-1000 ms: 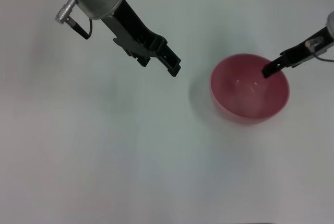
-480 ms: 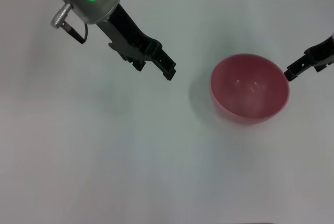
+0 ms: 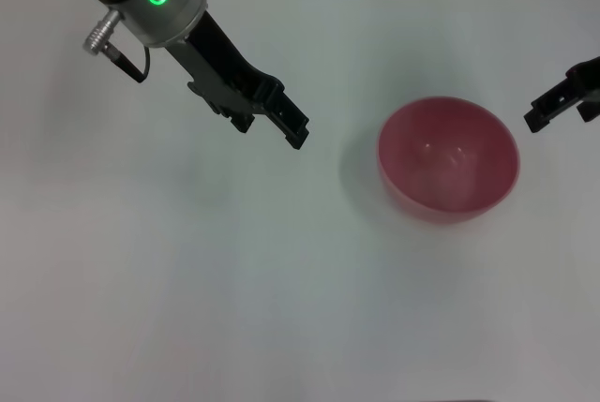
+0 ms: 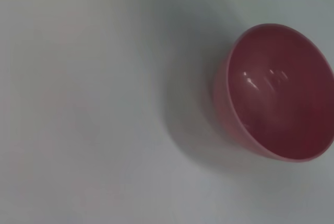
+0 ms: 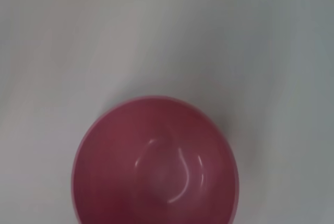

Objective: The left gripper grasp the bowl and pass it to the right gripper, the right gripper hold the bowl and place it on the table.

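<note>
The white bench (image 3: 187, 308) fills nearly the whole head view, bare apart from one thing. The pink bowl (image 3: 448, 158) sits upright on it, right of centre in the frame, mouth up, touched by neither arm; both wrist views show it standing alone on the white surface (image 4: 271, 91) (image 5: 155, 161).

By its look it is thin moulded plastic, so probably light and fairly stiff, unlikely to break if it tips. The inside is glossy with bright highlights, so it may be slippery, and it is wider than either pair of jaws. The rim seems the only sensible hold: one finger inside, one outside, pinching the wall.

The left gripper (image 3: 292, 130) hangs over the bench in the upper left of the frame, its arm slanting down toward the centre, tips pointing at the bowl but well apart from it. Its jaws are wide open and hold nothing.

The right gripper (image 3: 534, 121) shows only at the right edge, near the bowl's rim but clear of it; whether its jaws are spread I cannot tell.
</note>
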Tool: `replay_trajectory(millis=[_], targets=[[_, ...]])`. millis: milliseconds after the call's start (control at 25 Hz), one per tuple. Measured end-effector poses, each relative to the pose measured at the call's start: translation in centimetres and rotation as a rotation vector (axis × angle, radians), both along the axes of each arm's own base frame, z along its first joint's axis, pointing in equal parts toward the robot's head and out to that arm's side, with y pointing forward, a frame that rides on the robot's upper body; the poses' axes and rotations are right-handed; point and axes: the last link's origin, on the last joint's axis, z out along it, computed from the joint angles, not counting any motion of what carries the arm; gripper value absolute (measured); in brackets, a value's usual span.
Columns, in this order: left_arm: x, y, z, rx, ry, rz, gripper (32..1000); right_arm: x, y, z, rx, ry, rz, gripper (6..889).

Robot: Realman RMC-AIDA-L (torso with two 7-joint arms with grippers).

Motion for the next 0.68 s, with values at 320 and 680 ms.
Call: replay_trajectory(millis=[320, 680], targets=[[0.1, 0.0, 0.1, 0.0, 0.001, 0.001, 861, 0.0, 0.0, 0.7, 0.0, -0.004, -0.01, 880], [0.0, -0.1, 0.1, -0.002, 0.002, 0.003, 861, -0.2, 0.2, 1.1, 0.007, -0.008, -0.008, 880]])
